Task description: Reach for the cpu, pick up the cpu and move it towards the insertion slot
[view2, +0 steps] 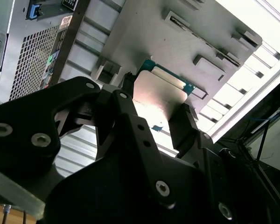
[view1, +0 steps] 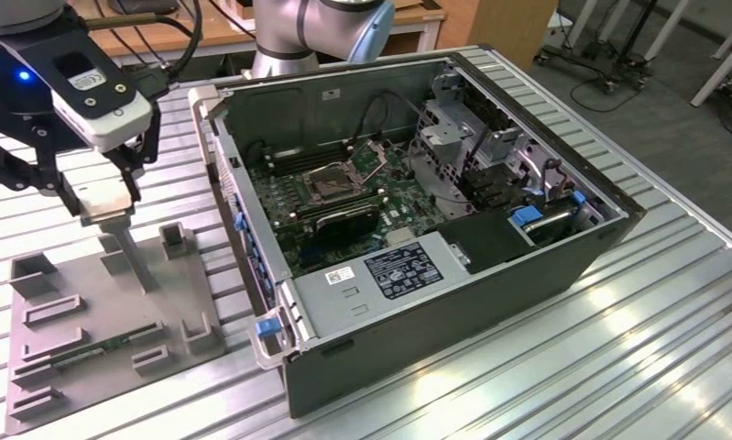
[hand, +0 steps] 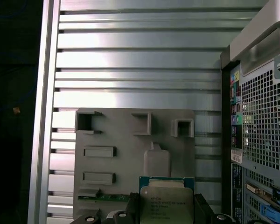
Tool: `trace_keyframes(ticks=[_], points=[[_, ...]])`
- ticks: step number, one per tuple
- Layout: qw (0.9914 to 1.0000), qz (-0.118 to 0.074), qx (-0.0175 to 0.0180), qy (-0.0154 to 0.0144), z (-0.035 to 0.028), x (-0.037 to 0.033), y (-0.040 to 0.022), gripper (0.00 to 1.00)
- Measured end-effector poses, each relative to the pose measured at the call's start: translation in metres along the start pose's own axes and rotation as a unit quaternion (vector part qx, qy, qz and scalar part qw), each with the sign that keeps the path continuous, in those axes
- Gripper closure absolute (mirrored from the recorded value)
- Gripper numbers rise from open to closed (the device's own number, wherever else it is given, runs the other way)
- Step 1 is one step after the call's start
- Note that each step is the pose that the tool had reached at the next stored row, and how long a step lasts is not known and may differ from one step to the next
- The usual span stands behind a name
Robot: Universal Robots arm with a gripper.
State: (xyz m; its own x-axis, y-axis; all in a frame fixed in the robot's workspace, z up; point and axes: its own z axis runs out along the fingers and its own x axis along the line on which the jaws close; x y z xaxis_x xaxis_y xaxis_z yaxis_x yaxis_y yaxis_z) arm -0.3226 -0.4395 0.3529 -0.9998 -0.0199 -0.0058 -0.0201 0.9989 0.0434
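The cpu (view2: 161, 93) is clamped between the black fingers (view2: 185, 127) of the gripper (view2: 156, 106), its silvery top showing in both wrist views. It is held above the grey fixture tray (hand: 112, 135). In the exterior view, gripper and chip hang in the upper left of the frame, over that tray on the ribbed metal worktop (view1: 610, 367). The insertion slot (view1: 330, 183) lies well apart, near mid-frame, inside the open computer case (view1: 464, 302) toward the exterior view's right.

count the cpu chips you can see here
1. The cpu is clamped in the hand above the grey tray, at the exterior view's left. The insertion slot looks empty; the case could hide others.
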Motion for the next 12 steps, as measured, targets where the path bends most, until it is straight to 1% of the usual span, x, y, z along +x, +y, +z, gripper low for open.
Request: trace_keyframes(ticks=[6, 12], points=[[1.0, 0.0, 0.0, 0.0, 0.0001, -0.0113, -0.0002, 0.46], [1.0, 0.0, 0.0, 0.0, 0.0002, -0.0263, -0.0005, 0.46]])
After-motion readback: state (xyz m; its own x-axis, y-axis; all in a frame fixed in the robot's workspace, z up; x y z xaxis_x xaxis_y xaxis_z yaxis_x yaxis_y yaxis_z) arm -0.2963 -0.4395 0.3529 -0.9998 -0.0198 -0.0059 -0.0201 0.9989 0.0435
